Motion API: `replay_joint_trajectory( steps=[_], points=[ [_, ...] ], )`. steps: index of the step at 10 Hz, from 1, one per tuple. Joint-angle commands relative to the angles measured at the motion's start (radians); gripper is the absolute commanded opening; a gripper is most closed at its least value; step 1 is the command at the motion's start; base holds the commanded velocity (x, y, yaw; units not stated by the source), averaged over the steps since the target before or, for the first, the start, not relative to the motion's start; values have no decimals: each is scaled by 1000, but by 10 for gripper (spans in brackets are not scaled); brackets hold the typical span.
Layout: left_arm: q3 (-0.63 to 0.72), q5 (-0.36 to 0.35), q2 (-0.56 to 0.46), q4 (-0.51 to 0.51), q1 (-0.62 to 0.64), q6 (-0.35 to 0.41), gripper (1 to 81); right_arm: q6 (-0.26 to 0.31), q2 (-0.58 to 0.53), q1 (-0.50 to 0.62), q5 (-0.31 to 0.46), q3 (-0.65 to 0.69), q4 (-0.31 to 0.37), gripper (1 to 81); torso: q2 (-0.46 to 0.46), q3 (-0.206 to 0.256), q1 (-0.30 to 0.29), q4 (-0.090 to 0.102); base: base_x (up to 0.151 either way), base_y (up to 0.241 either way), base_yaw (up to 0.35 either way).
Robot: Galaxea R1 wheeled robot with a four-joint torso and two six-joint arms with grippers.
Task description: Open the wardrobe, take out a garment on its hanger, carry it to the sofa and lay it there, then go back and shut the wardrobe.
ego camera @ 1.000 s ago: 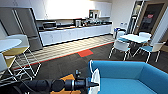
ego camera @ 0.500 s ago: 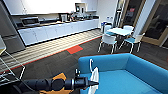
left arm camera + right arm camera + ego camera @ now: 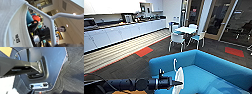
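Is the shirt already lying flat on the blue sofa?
No, the shirt hangs upright from its hanger at the left gripper, above the sofa seat.

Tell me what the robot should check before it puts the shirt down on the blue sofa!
1. Hanger on the left end effector: ok, it hangs at the arm's tip, hook up.
2. White shirt on the hanger: ok, it hangs below the hook.
3. Sofa close by: ok, shirt appears in front of the seat.
4. Seat free of things: ok on the part seen.
5. Firm grip: cannot tell, fingers are hard to make out.
6. White chairs in the way: ok, they stand beyond the sofa back.
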State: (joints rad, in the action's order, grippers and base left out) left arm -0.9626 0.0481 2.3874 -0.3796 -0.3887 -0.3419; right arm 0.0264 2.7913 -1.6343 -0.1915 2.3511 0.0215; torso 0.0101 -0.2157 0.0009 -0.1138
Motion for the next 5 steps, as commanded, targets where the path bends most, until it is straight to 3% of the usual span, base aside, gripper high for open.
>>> replay_joint_trajectory(
  steps=[1, 5],
  points=[
    [51, 1, -6, 18, 136, 1, 10, 1, -14, 12, 63, -13, -2, 811, 0, 0, 0, 0, 0, 0, -339],
    [48, 1, -8, 16, 136, 0, 10, 3, -14, 12, 63, -13, -3, 811, 0, 0, 0, 0, 0, 0, -346]
  ],
)
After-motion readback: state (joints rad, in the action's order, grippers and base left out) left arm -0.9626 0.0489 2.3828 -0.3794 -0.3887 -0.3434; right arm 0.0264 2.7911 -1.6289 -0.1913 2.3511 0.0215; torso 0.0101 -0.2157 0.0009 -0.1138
